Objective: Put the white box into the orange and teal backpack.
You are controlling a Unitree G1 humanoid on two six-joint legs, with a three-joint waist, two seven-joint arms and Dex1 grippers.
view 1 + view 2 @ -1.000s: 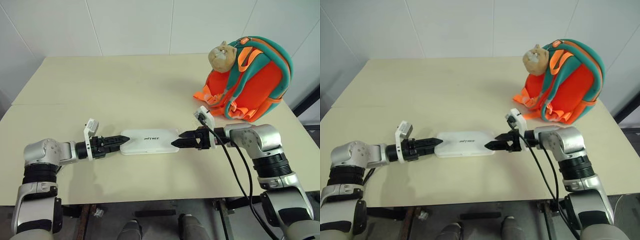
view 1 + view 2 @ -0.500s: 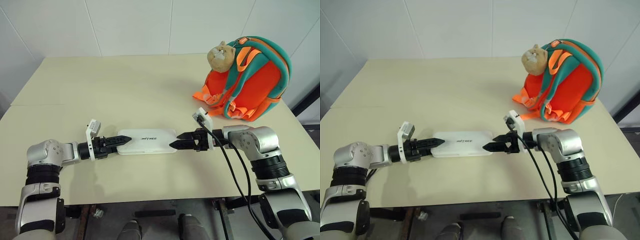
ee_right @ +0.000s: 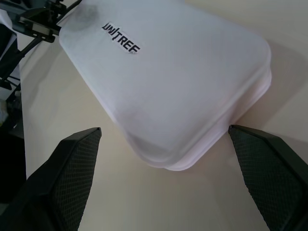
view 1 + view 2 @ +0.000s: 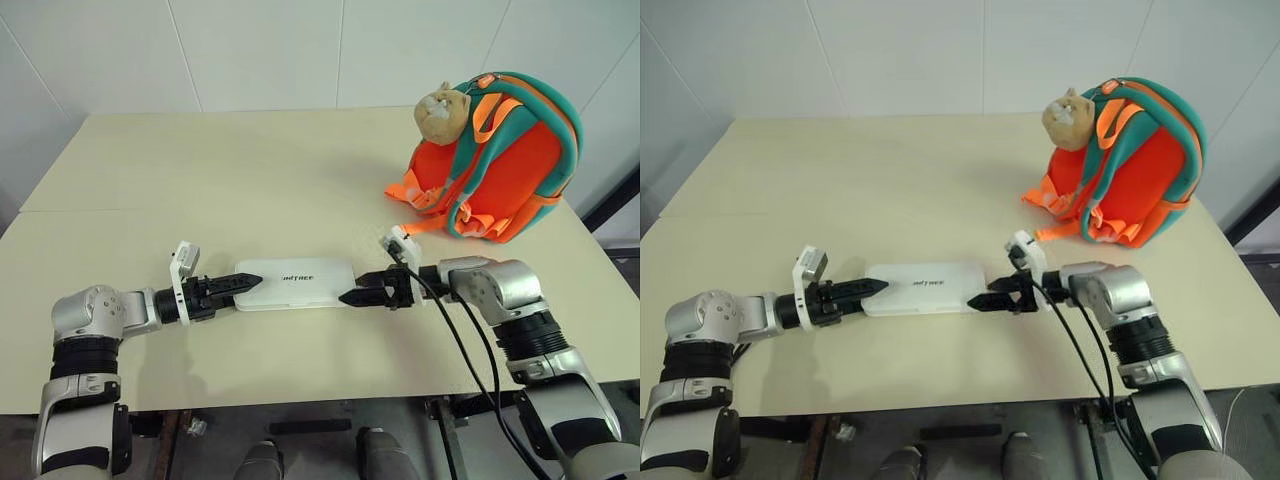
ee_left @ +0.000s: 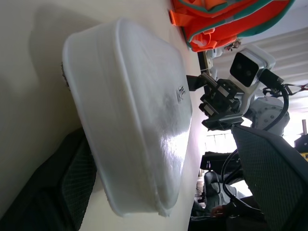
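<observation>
- While the table [image 4: 250, 170] is stretching pale and wide under both my arms, it is carrying everything I am working with.
- Toward the far right corner of it, the backpack [image 4: 510, 165] is sitting upright, orange in the body with teal edging, and its orange straps are spilling onto the tabletop at its base.
- A tan plush toy [image 4: 443, 110] is hanging at the upper left of the backpack, touching it.
- Nearer to me, well apart from the backpack, the box [image 4: 295, 284] is lying flat on the table with its dark lettering facing up, and its long sides are running left to right.
- At the box's left end, my left gripper [image 4: 243, 282] is pointing to the right, and its fingers are standing wide apart; in the left wrist view the box's end [image 5: 130, 144] is sitting between them, and I cannot tell whether either finger is touching it.
- At the box's right end, my right gripper [image 4: 352, 296] is pointing to the left, with its fingers [image 3: 72, 168] spread wide on either side of the box's rounded end and a gap of bare table showing beside each one.
- Black cables [image 4: 470, 350] are trailing from my right wrist down over the near edge of the table.
</observation>
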